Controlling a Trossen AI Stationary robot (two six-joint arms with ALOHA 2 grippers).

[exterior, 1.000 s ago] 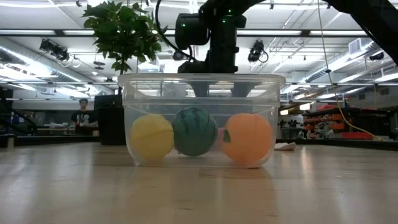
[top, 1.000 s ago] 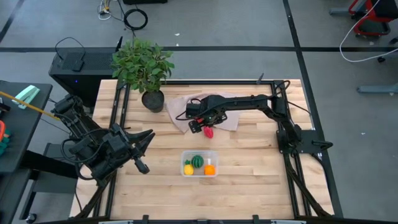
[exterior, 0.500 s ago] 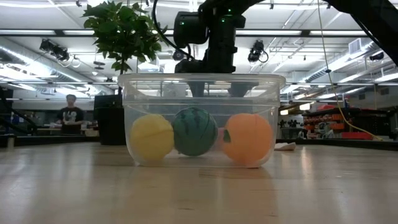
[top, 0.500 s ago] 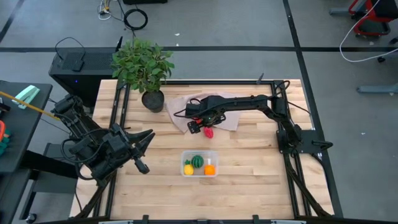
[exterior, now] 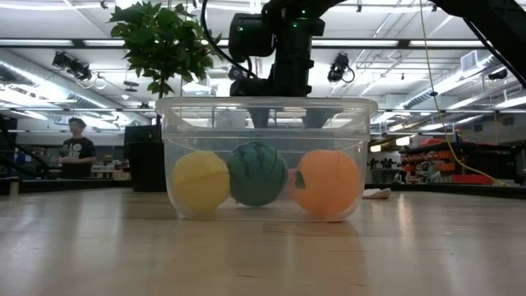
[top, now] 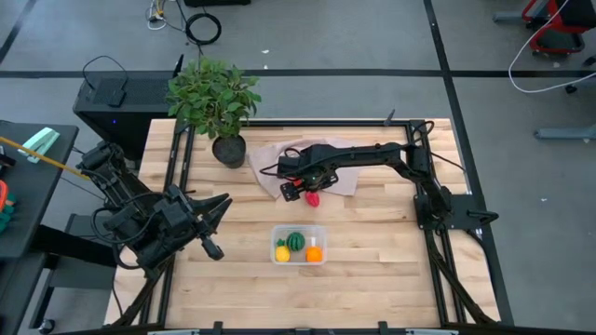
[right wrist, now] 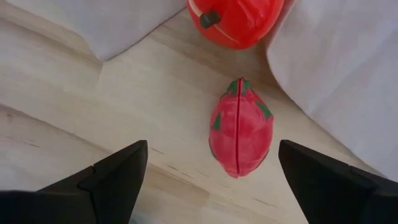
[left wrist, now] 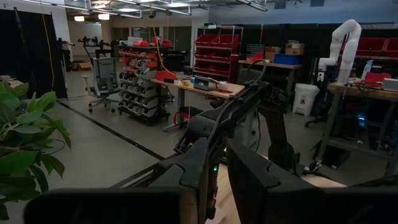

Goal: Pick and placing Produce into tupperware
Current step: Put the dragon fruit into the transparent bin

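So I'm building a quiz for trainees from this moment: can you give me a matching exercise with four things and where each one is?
Things:
1. yellow toy fruit
2. orange toy fruit
3. red dragon fruit
4. potted plant

Places:
A. on the bare wood by the beige cloth, below the open right gripper
B. at the table's back edge
C. in the tupperware, at the left end in the low view
D. in the tupperware, at the right end in the low view

Pairs: 1-C, 2-D, 3-A, 4-B

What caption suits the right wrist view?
Open right gripper poised above a red toy dragon fruit on the table.
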